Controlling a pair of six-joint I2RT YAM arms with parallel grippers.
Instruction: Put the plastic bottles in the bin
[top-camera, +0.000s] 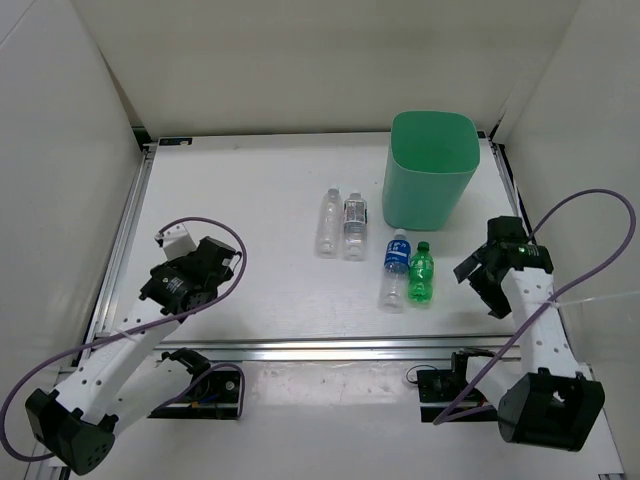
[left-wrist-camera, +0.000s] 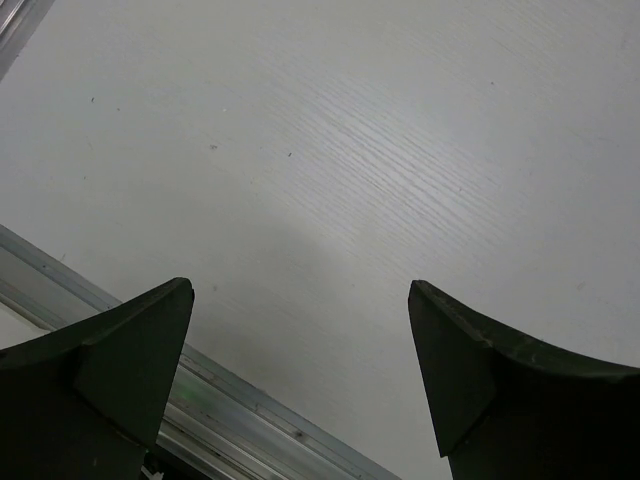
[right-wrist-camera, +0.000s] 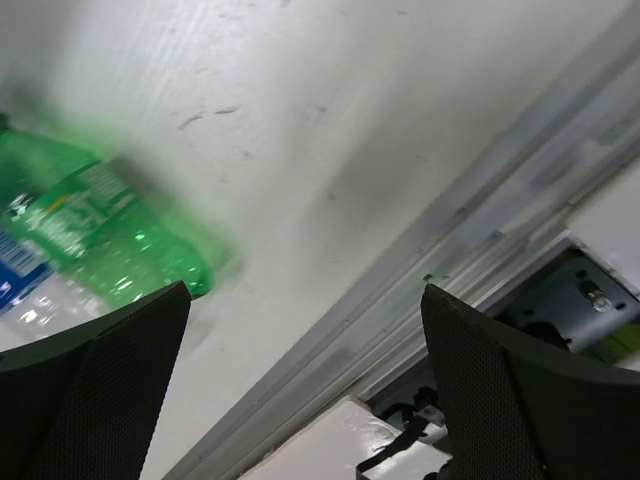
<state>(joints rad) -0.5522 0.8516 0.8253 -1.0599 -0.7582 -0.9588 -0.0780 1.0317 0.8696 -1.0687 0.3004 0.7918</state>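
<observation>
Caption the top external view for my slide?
Two clear bottles, a blue-labelled bottle and a green bottle lie near the upright bin; left end effector and right end effector open, empty.

Blurred and cut off
Right wrist view: green bottle (right-wrist-camera: 105, 235) smeared by blur; blue-labelled bottle (right-wrist-camera: 18, 268) cut by the left edge.

The bin (top-camera: 430, 170) at upper right is mint green, mid-frame lie a green bottle (top-camera: 421, 274), a blue-labelled bottle (top-camera: 396, 270) and two clear bottles (top-camera: 328, 222), on a white, faintly wood-grained table (top-camera: 250, 200).
</observation>
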